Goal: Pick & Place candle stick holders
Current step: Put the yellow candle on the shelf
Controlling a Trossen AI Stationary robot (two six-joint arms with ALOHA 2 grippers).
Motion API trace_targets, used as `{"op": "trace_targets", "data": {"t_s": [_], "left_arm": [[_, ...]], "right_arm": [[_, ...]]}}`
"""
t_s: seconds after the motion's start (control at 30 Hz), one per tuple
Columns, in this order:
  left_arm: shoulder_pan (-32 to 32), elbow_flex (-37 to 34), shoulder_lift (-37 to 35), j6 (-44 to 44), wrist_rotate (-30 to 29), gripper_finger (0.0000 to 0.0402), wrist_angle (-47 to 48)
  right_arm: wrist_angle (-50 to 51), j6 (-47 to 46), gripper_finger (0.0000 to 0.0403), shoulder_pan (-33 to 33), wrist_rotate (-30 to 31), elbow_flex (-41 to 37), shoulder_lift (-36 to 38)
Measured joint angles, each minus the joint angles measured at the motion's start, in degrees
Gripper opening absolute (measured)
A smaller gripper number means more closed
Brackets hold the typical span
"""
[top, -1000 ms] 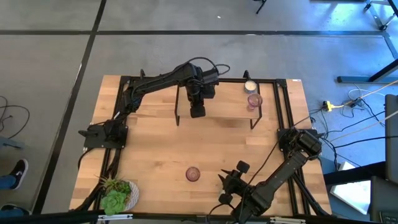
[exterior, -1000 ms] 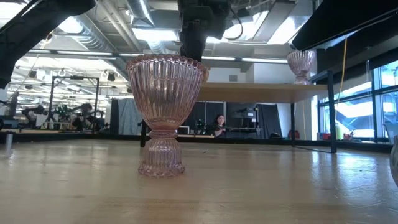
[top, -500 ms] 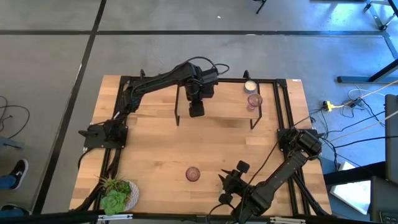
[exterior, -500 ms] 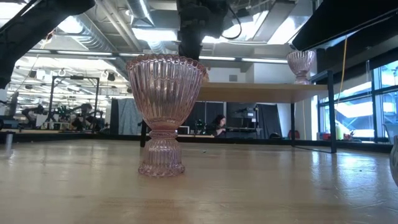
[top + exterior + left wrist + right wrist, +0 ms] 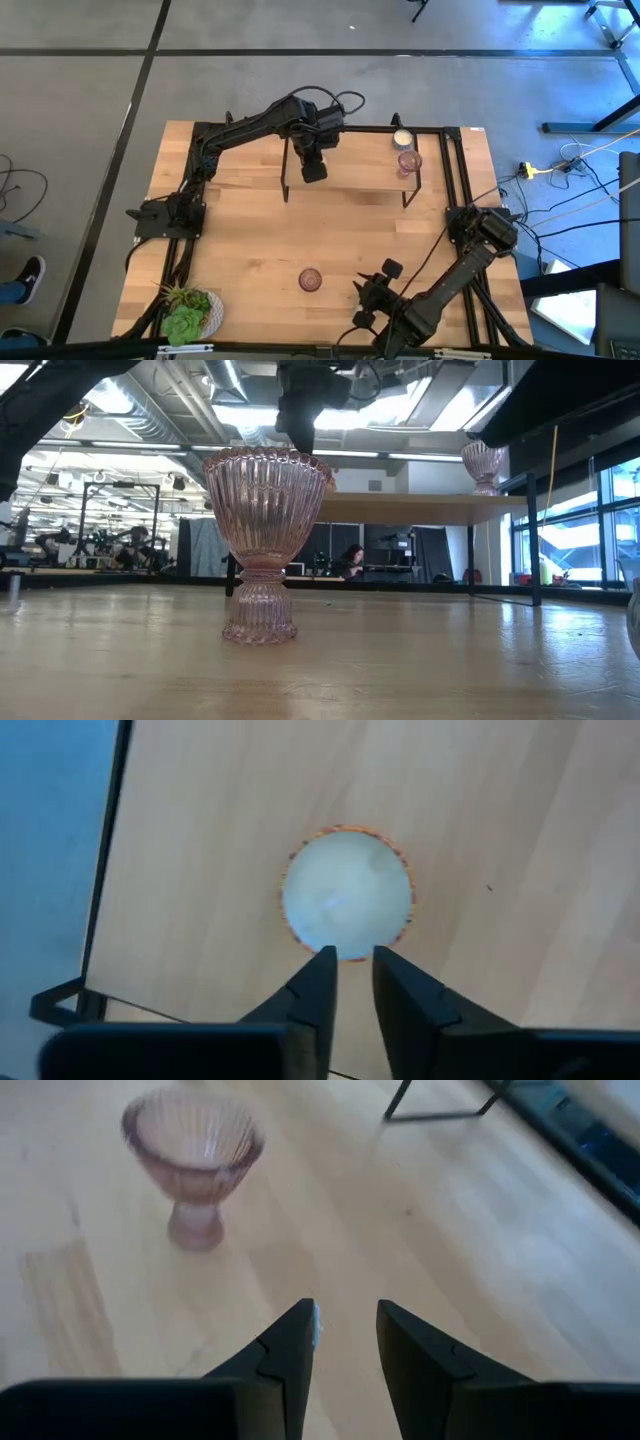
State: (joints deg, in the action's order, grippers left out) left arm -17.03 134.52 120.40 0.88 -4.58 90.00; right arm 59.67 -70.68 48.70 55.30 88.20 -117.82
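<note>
A round candle stick holder (image 5: 348, 895), whitish with an amber rim, stands on the raised wooden shelf (image 5: 350, 180) at the table's far side. My left gripper (image 5: 354, 960) hangs above its rim, pointing down, its fingers a narrow gap apart with nothing between them. In the high view that gripper (image 5: 313, 170) hides this holder. A pink ribbed holder (image 5: 310, 280) stands upright on its foot on the table near the front. My right gripper (image 5: 347, 1320) waits open just right of it, pointing at it.
A cream holder (image 5: 402, 139) and a pink one (image 5: 408, 161) stand at the shelf's right end. A green plant in a white pot (image 5: 188, 315) sits at the front left corner. Black frame rails (image 5: 455, 170) run along the table's edges.
My left gripper has risen from the shelf and drawn a little toward the far left.
</note>
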Motion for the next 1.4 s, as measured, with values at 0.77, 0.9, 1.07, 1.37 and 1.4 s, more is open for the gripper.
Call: {"op": "trace_targets", "data": {"t_s": [0.77,0.9,1.07,1.37,1.4], "left_arm": [[1.1,-0.9,-0.4,-0.1,-0.5,0.0004,0.0],[1.1,-0.9,-1.6,-0.7,-0.4,0.0002,0.0],[1.1,-1.4,-3.4,-2.9,-0.6,0.0003,0.0],[1.2,-10.7,-8.5,-4.9,-3.5,0.0002,-0.3],[1.2,-12.2,-8.8,-5.3,-4.1,0.0002,-0.7]], "right_arm": [[3.3,-1.0,0.0005,4.2,3.1,0.0,0.6],[2.8,-1.4,0.0005,3.6,2.5,0.0,0.6],[2.1,-0.8,0.0005,2.1,-0.4,0.0,0.6],[-3.2,-0.6,0.0005,3.8,5.1,-3.5,0.8],[-4.4,-1.4,0.0005,4.5,7.1,-4.9,1.3]]}}
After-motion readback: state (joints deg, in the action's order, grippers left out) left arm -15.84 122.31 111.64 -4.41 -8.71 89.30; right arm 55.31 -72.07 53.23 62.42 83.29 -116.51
